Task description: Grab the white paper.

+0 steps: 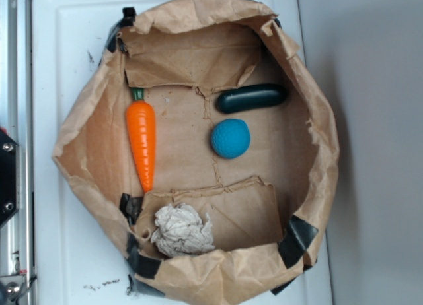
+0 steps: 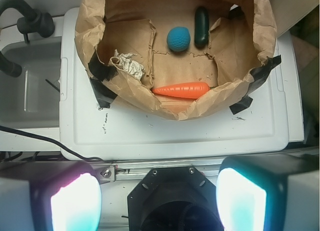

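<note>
Four loose things lie inside the torn-open brown paper bag, and the one wanted is the white paper, a crumpled greyish wad tucked against the bag's wall at one end, next to strips of black tape. Seen from the wrist camera, the gripper hangs well back from the bag with its jaws spread wide, holding nothing; the wad sits far ahead of them and off toward the left finger's side, while the orange carrot lies nearest ahead, and the blue ball and dark green oblong lie farther ahead. I judge the wad to be very light, soft and springy, with a rough wrinkled skin that should not slip; it will crush somewhat under pressure rather than break, so a firm close is harmless. Best hold looks to be across its fullest middle, jaws coming down from above and straddling it. One risk is the raised bag wall and a loose flap close beside the wad, which a finger could catch or pinch along with it. All rests on a white surface.
</note>
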